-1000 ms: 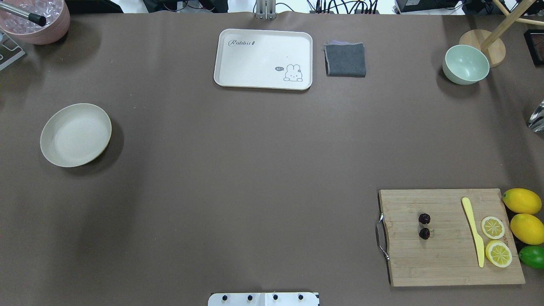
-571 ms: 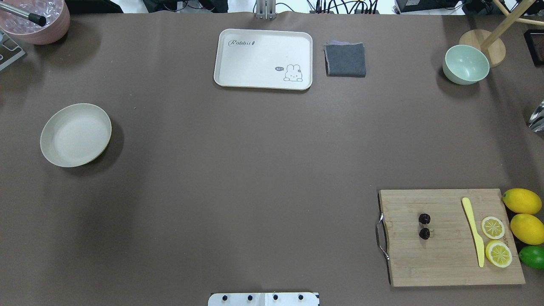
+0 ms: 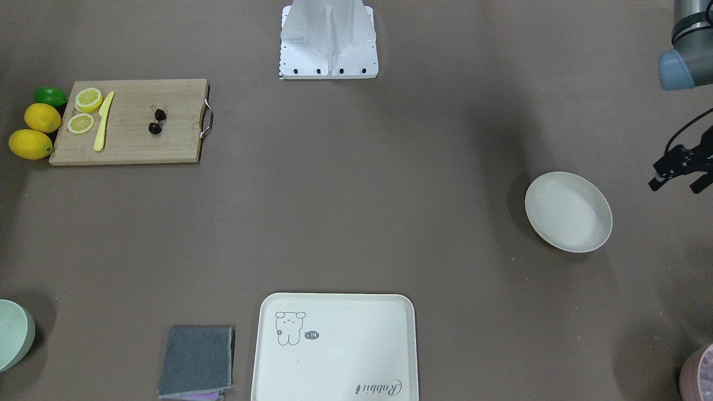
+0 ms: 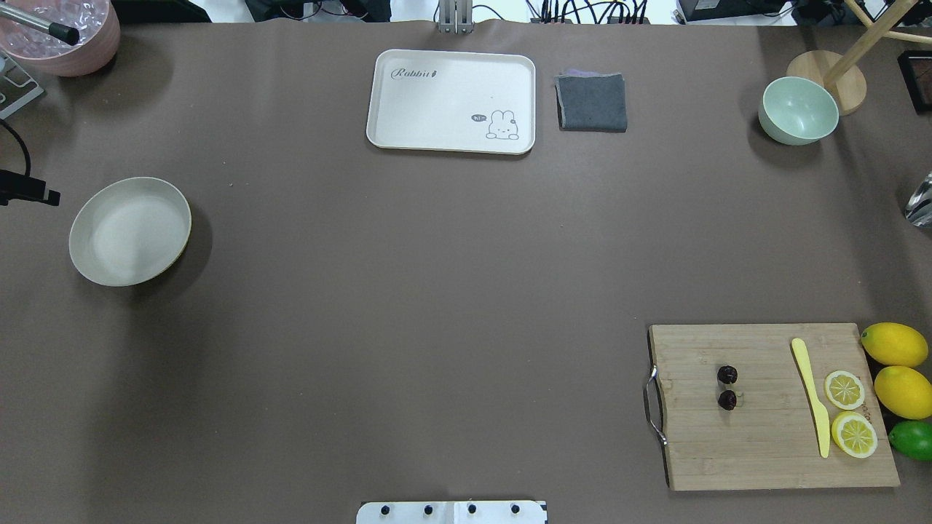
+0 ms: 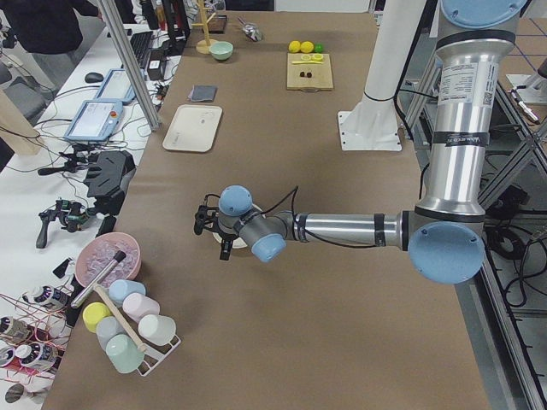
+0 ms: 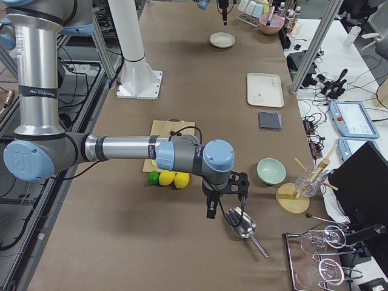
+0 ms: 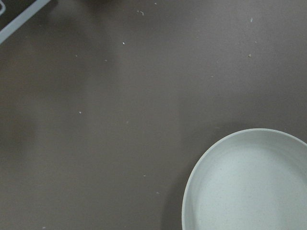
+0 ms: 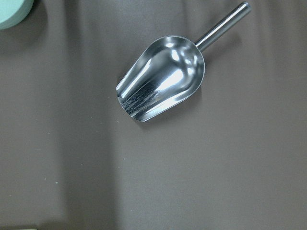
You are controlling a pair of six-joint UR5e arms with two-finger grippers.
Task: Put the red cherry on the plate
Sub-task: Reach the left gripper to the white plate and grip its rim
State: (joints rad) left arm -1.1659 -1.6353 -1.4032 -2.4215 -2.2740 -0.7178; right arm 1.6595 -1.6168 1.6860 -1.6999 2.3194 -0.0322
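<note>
1. state of the fingers: the left gripper (image 3: 675, 185) looks spread open with nothing between its fingers. the right gripper (image 6: 225, 197) shows only in the side view, and it is open too.
2. position of the target: the red cherry (image 4: 727, 399) lies on the cutting board (image 4: 764, 451), well apart from both sets of fingers. the plate (image 4: 129, 231) sits just beside the left fingers and far from the right ones.
3. wrong object: the right fingers hang above a metal scoop (image 8: 160, 84), not the fruit. if you descend here, you will probably grasp or strike the scoop.
4. missed grasp: the two cherries are tiny and joined by thin stems. if the fingers close off-centre, the pair may roll away or slip out.
5. collision on the board: the yellow knife (image 4: 812, 397) and lemon slices (image 4: 844, 389) lie near the cherry. a wide approach from that side may knock them.
6. board contact: if you descend too far, the fingertips may press on the wood and shift the board.
7. drop in transit: the carry to the plate spans most of the table. with a hold on only one stem, the pair may swing loose.
8. arm conflict: the left fingers stand beside the plate. move them clear if the right arm delivers.
</note>
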